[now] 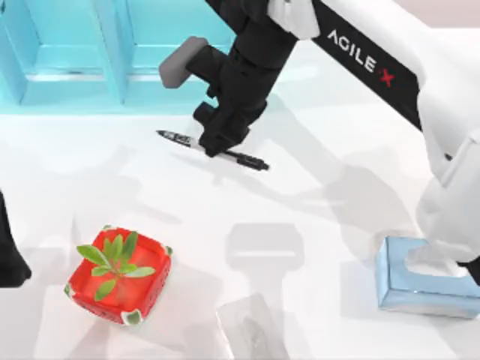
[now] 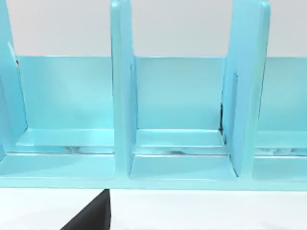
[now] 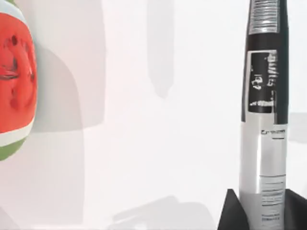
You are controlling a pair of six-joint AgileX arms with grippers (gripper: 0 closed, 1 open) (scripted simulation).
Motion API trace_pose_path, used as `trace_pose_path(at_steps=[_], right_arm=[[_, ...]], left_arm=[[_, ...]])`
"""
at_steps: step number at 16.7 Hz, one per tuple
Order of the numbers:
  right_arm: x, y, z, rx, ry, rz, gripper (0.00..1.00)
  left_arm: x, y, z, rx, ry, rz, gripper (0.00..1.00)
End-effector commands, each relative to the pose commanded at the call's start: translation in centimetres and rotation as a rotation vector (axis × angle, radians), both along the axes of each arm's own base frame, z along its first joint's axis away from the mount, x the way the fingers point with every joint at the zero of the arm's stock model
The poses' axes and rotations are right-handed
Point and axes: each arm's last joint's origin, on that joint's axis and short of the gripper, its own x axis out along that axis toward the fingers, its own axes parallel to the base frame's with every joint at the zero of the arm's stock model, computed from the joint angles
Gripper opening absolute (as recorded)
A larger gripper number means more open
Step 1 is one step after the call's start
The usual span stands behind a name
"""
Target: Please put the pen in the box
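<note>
Reaching down from the top right of the table, the right arm has its right gripper [image 1: 215, 142] set over the middle of the pen [image 1: 247, 159]. The two black fingers sit on either side of the pen's body. In the right wrist view the fingertips [image 3: 229, 213] press against the silver part of the pen [image 3: 264, 143], so the claw is closed around it. The pen is held up off the white table [image 1: 315, 225].

The pen is thin and long. It is black at both ends with a silver-grey band in the middle, and there is small white writing on the black part. It is slanted, one end pointing up-left toward the box and the other down-right. It is just in front of the box, not inside it.

The box [image 1: 75, 75] is big and turquoise, at the top left of the table. The left wrist view shows its flat walls [image 2: 122, 96] splitting it into open compartments.

The left gripper [image 1: 9, 259] is parked at the left edge of the table; I cannot tell how its fingers stand.

A red dish [image 1: 120, 277] with a green plant sits near the bottom left. A pale blue tissue box [image 1: 420, 289] sits at the bottom right.
</note>
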Motion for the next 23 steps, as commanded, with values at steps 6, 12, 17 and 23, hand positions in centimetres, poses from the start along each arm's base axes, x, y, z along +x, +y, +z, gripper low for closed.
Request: trace_pose_path(at_steps=[6, 12, 17, 23], right_arm=[[3.9, -7.7, 1.4, -0.109, 0.031, -0.399, 0.0], [6.9, -17.4, 2.3, -0.215, 0.091, -0.947, 0.0], [7.6, -24.2, 2.8, -0.294, 0.107, -1.357, 0.0], [7.2, -31.2, 3.2, -0.374, 0.107, -1.802, 0.0]], left_arm=[[0.0, 0.0, 0.0, 0.0, 0.0, 0.0, 1.0], [0.0, 0.0, 0.0, 0.0, 0.0, 0.0, 1.0], [0.0, 0.0, 0.0, 0.0, 0.0, 0.0, 1.0], [0.0, 0.0, 0.0, 0.0, 0.0, 0.0, 1.0]])
